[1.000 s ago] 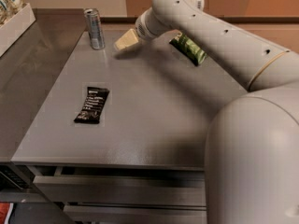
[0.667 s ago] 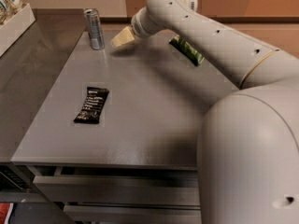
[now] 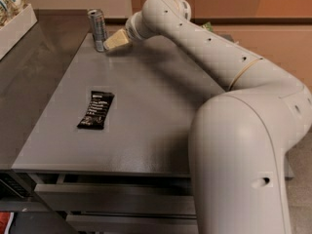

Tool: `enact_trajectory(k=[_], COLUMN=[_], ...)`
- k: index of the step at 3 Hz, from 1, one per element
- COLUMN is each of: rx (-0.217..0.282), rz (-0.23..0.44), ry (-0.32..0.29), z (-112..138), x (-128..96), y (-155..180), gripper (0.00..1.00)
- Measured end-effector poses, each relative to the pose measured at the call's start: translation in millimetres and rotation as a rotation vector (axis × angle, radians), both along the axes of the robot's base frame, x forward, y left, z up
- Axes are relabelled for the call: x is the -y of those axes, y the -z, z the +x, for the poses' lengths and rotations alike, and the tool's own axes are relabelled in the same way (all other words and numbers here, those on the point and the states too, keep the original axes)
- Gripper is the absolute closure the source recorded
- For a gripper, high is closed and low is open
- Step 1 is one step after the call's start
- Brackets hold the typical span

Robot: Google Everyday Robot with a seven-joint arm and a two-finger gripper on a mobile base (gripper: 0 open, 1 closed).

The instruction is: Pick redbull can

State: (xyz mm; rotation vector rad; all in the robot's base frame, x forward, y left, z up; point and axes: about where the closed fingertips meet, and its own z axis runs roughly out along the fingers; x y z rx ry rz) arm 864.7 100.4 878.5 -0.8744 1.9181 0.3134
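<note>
The redbull can (image 3: 98,29) stands upright at the far left corner of the grey table (image 3: 146,116). It is slim and silver-grey with bluish panels. My gripper (image 3: 116,40) reaches in from the right and its cream-coloured tip is right beside the can's lower right side, just above the tabletop. Whether it touches the can does not show.
A flat black snack bar wrapper (image 3: 96,109) lies at the table's left middle. A bit of the green chip bag (image 3: 208,27) peeks out behind my arm at the back. A white tray (image 3: 14,26) with packets stands on the dark counter to the left. Drawers sit below the table's front edge.
My gripper has moved left across the back of the table and now sits right next to the can. The arm now covers most of the green bag. The can has not moved.
</note>
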Motion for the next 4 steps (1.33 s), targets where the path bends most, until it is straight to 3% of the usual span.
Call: enact_trajectory(k=[2,4], rx=[0.040,0.065], rz=[0.090,0.122], ry=[-0.129,-0.219], z=[17,21], x=[-44,-74], y=[-17,-32], gripper=[0.00,0.00])
